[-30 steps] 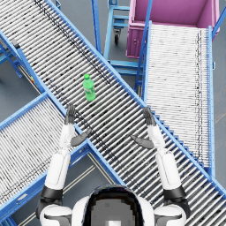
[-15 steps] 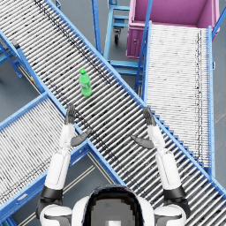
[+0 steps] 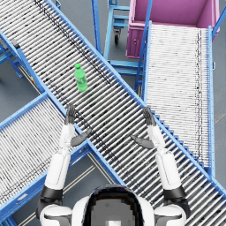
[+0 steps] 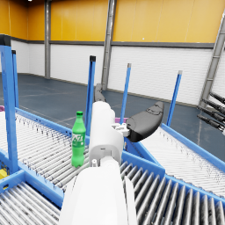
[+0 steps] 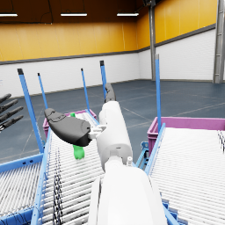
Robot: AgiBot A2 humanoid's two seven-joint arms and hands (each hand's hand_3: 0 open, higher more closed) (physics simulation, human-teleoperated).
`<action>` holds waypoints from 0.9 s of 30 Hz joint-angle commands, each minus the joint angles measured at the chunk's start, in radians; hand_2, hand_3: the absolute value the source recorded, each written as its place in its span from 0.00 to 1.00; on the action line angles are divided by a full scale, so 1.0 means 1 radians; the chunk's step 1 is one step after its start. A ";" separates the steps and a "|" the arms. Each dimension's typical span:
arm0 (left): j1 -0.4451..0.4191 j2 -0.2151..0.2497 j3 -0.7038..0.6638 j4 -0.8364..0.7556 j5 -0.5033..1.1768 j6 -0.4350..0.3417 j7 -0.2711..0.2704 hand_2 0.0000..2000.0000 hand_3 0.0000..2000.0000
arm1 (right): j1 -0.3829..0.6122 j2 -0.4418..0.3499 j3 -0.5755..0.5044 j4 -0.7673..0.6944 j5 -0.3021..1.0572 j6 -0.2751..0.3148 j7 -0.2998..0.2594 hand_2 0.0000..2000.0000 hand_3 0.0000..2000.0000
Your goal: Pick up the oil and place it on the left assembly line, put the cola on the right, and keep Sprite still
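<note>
Green Sprite bottle [image 3: 80, 77] upright on the diagonal conveyor [image 3: 114, 106], ahead of the left hand [image 3: 71, 127], untouched. Left hand and right hand [image 3: 148, 130] both spread wide, empty, hovering over it. No oil or cola in sight; seemingly both placements left to do.

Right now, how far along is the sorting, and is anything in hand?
Nothing looks placed: no oil or cola shows in any view. The Sprite bottle stands upright on the middle conveyor, untouched. The left hand and right hand hover above it, fingers spread, holding nothing. Moving oil left and cola right is all left to do.
</note>
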 commanded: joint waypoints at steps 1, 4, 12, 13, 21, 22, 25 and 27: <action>0.000 0.000 0.000 0.000 0.000 0.000 0.000 0.00 0.00 | 0.000 0.000 0.000 0.000 0.000 0.000 0.000 0.00 0.00; 0.000 0.000 0.000 0.000 0.000 0.000 0.000 0.00 0.00 | 0.000 0.000 0.000 0.000 0.000 0.000 0.000 0.00 0.00; 0.000 0.000 0.000 0.000 0.000 0.000 0.000 0.00 0.00 | 0.000 0.000 0.000 0.000 0.000 0.000 0.000 0.00 0.00; 0.000 0.000 0.000 0.000 0.000 0.000 0.000 0.00 0.00 | 0.000 0.000 0.000 0.000 0.000 0.000 0.000 0.00 0.00; 0.000 0.000 0.000 0.000 0.000 0.000 0.000 0.00 0.00 | 0.000 0.000 0.000 0.000 0.000 0.000 0.000 0.00 0.00; 0.000 0.000 0.000 0.000 0.000 0.000 0.000 0.00 0.00 | 0.000 0.000 0.000 0.000 0.000 0.000 0.000 0.00 0.00; 0.000 0.000 0.000 0.000 0.000 0.000 0.000 0.00 0.00 | 0.000 0.000 0.000 0.000 0.000 0.000 0.000 0.00 0.00; 0.000 0.000 0.000 0.000 0.000 0.000 0.000 0.00 0.00 | 0.000 0.000 0.000 0.000 0.000 0.000 0.000 0.00 0.00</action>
